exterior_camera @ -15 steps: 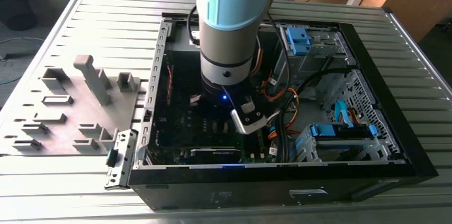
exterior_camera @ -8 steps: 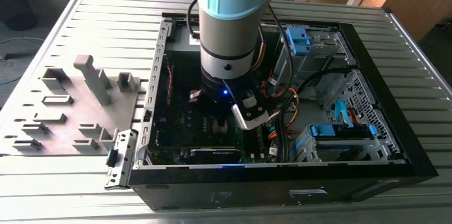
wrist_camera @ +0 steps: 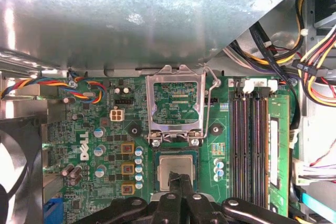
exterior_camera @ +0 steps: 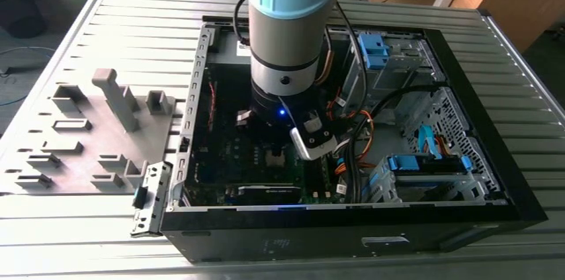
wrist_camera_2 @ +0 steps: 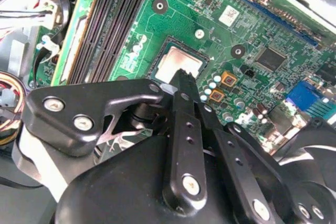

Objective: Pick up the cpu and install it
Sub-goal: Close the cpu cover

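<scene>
Open computer case (exterior_camera: 353,243) lying on its side on a slatted metal surface (exterior_camera: 88,253), with a grey fixture tray (exterior_camera: 79,134) beside it at the exterior view's left. The robot arm (exterior_camera: 287,28) reaches straight down into the case, over the motherboard (wrist_camera: 84,129).

The cpu (wrist_camera: 176,165), a small square chip with a silvery-grey top, lies flat in its socket near the middle of the motherboard; in the second wrist view it shows as a bright square (wrist_camera_2: 173,62) framed by the dark socket rim. The socket's metal load plate (wrist_camera: 151,103) stands hinged open at one side of the socket, its lever (wrist_camera: 210,93) raised beside it. The memory slots (wrist_camera: 249,145) run parallel to the socket along the board's edge, with a green memory stick (wrist_camera: 278,145) seated in the outermost one.

The gripper (wrist_camera: 181,179) hangs directly over the cpu. Its jaws are clenched, tips together and holding nothing. The tips lie at the chip's top face; whether they touch it cannot be told. Bundled cables (wrist_camera: 315,51) cross the case beyond the memory slots.
</scene>
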